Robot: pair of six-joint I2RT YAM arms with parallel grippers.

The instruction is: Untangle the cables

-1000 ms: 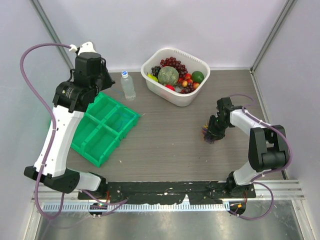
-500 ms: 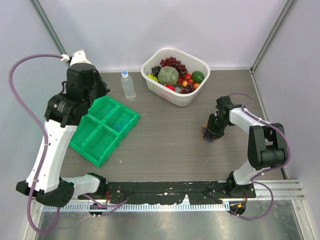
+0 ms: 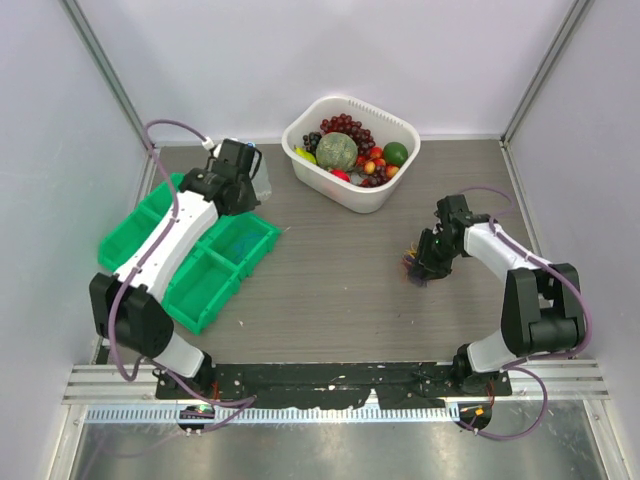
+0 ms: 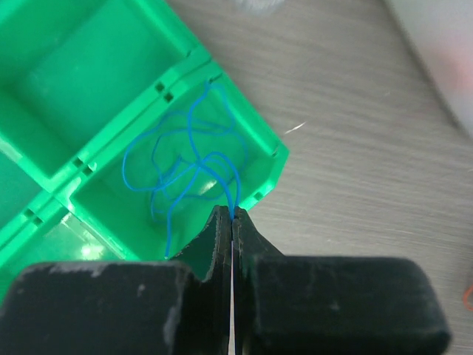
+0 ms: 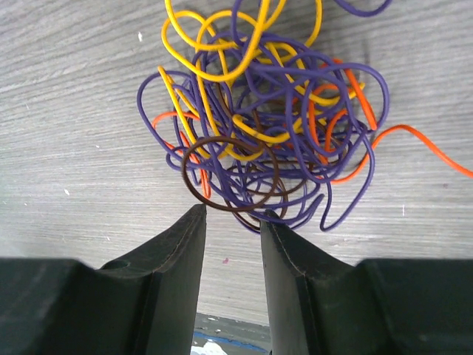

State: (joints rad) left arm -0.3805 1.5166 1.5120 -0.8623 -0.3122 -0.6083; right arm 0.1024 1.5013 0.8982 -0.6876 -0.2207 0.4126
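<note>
A tangled bunch of cables [image 5: 266, 126], purple, yellow, dark brown and orange, lies on the wooden table at the right [image 3: 413, 268]. My right gripper [image 5: 233, 216] is open, its fingertips just short of the bunch's brown loop, holding nothing; it also shows in the top view [image 3: 428, 258]. A blue cable [image 4: 188, 159] hangs in loose loops into a compartment of the green tray [image 4: 74, 89]. My left gripper [image 4: 232, 216] is shut on the blue cable's upper end, above the tray's right corner compartment [image 3: 240, 235].
A white basket [image 3: 292, 142] of fruit stands at the back centre. A clear water bottle [image 3: 262, 180] stands beside the left wrist, partly hidden. The green tray [image 3: 200, 295] lies at the left. Grey walls close in both sides.
My left arm has swung down and forward from a raised pose to low over the green tray, and the tray now shows further to the left. The right arm has barely moved.
</note>
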